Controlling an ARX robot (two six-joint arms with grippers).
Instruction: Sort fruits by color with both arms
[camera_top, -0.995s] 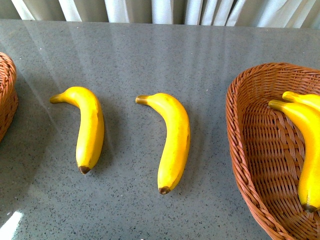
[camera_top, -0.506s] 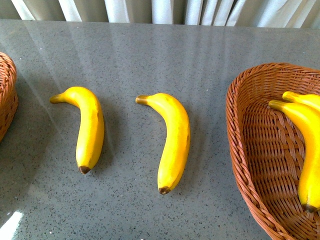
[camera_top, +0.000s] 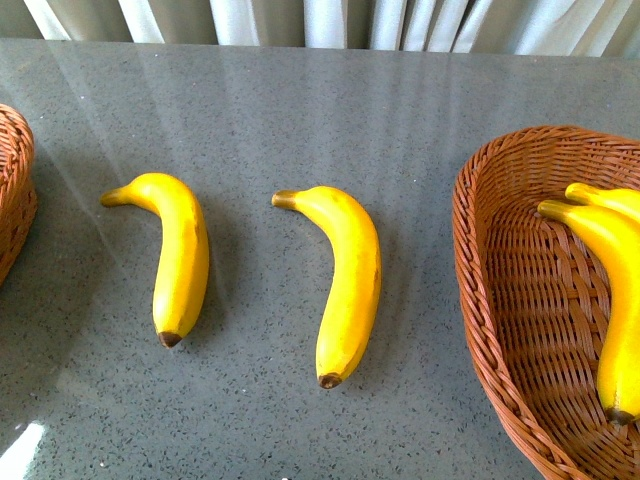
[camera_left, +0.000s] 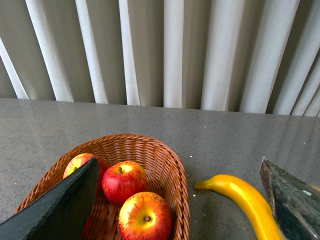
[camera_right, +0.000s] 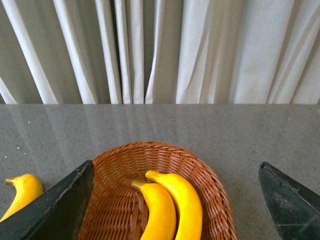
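A grey desk (camera_top: 300, 100) has a left basket (camera_top: 18, 190) and a right basket (camera_top: 500, 300) at its sides. The left pincer (camera_left: 180, 162) and right pincer (camera_right: 176, 164) are both wide apart, holding nothing. Two bananas (camera_top: 182, 255) (camera_top: 350, 280) lie side by side between the baskets. Two more bananas (camera_top: 615, 300) (camera_top: 610, 200) are in the right basket, and four apples (camera_left: 124, 181) (camera_left: 145, 216) (camera_left: 77, 161) are in the left basket.
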